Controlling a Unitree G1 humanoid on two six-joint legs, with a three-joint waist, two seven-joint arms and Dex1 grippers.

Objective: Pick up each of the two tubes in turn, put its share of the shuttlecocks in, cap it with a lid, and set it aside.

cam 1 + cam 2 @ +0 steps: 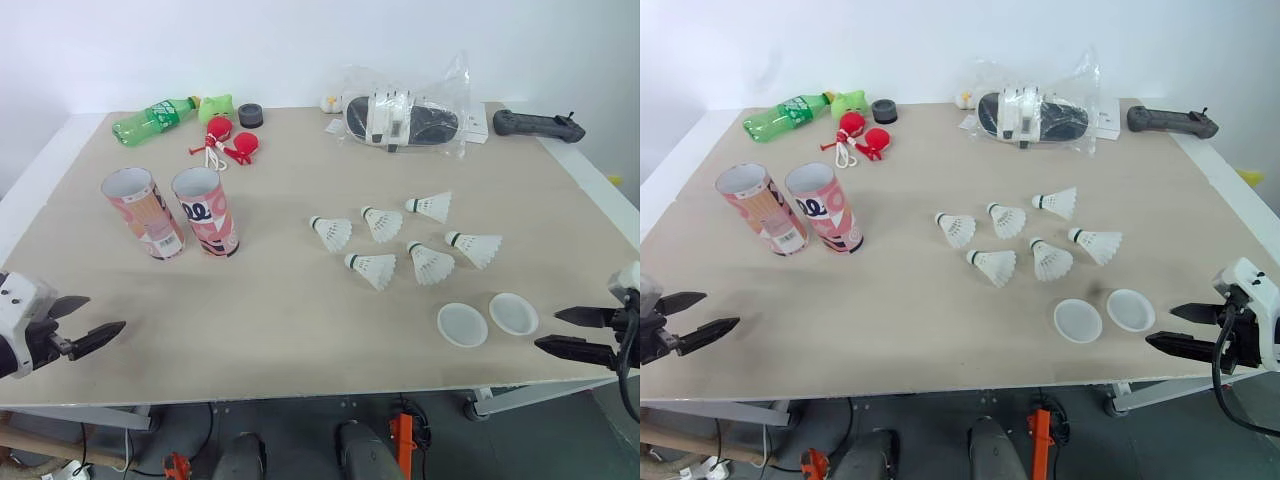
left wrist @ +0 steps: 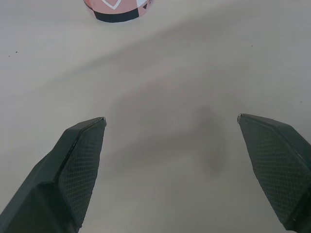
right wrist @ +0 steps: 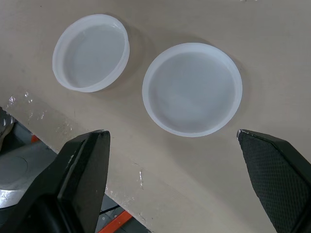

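Two pink patterned tubes (image 1: 145,212) (image 1: 206,211) stand upright side by side at the left of the table, mouths open. Several white shuttlecocks (image 1: 395,241) lie scattered right of centre. Two translucent white lids (image 1: 463,325) (image 1: 513,314) rest near the front edge, also seen close up as lids (image 3: 91,51) (image 3: 192,88) in the right wrist view. My left gripper (image 1: 88,320) hovers open at the front left edge, short of the tubes. Just right of the lids, my right gripper (image 1: 570,331) is open at the front right edge.
At the back lie a green bottle (image 1: 153,119), a green toy (image 1: 216,105), a black roll (image 1: 251,115), red balls on a cord (image 1: 227,140), a bagged black item (image 1: 404,121) and a black handle (image 1: 536,125). The table's front edge (image 1: 300,392) runs under both grippers.
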